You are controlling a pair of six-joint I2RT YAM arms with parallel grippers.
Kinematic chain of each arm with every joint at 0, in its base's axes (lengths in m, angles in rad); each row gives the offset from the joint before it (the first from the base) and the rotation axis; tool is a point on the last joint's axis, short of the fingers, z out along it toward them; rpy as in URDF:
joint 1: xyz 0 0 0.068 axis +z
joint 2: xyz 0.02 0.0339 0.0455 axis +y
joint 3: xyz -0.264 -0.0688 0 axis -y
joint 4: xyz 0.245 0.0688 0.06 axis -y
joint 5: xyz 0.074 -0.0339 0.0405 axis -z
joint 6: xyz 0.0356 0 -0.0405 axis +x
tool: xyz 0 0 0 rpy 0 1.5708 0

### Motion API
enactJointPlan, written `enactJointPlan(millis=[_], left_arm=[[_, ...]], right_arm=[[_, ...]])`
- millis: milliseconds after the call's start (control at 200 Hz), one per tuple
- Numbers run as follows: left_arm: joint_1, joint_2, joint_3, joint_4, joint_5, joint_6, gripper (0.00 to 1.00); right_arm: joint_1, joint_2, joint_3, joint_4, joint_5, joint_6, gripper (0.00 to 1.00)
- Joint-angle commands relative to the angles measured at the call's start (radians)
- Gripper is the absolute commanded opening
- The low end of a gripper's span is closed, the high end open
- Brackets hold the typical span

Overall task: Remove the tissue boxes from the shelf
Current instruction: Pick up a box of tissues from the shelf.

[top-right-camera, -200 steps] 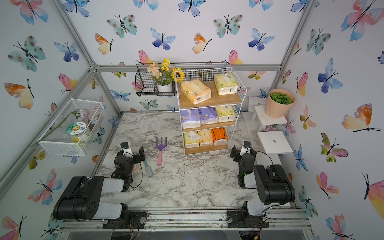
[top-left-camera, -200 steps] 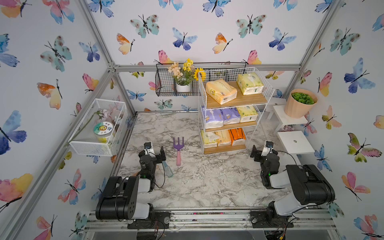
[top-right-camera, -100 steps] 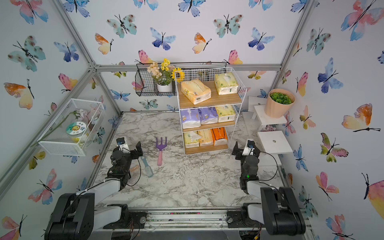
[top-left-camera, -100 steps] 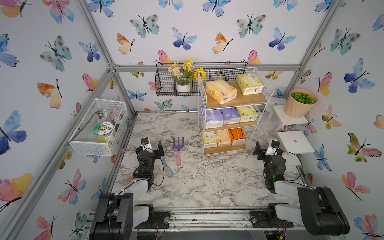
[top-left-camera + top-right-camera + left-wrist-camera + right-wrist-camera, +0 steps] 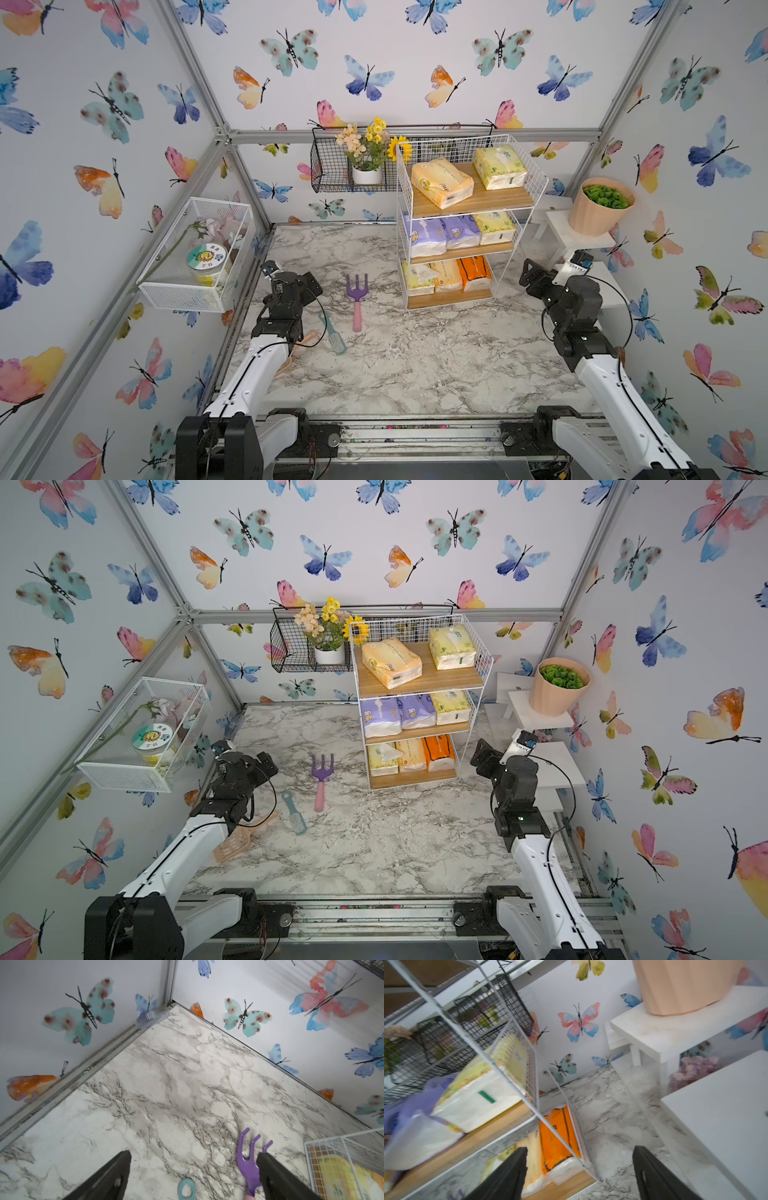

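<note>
both arms have stretched forward; left gripper (image 5: pixel 194 1153) and right gripper (image 5: pixel 579 1148) gape empty. lower tissue boxes (image 5: pixel 424 235) sit end-on in the shelf (image 5: pixel 473 204), bottom ones partly hidden behind wire.

On the marble table (image 5: pixel 415 365) a purple rake (image 5: pixel 356 303) is laid beside a teal brush (image 5: pixel 332 332), a peach scoop (image 5: pixel 235 843) is placed nearby, a black basket (image 5: pixel 328 178) with flowers (image 5: pixel 365 143) and a white mesh basket (image 5: pixel 183 297) are hung on walls, and a peach pot (image 5: pixel 590 218) is set on a white stool (image 5: pixel 559 232).
</note>
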Motion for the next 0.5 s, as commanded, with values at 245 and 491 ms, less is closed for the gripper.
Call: enactJointPlan(millis=[245, 491], left_arm=[[0.002, -0.226, -0.043, -0.043, 0.387, -0.083, 0.99], [0.002, -0.321, -0.069, -0.055, 0.486, -0.115, 0.99]], right_arm=[[0.026, 0.119, 0.383, -0.271, -0.590, 0.106, 0.61], [0.151, 0.202, 0.685, -0.333, -0.582, 0.076, 0.60]])
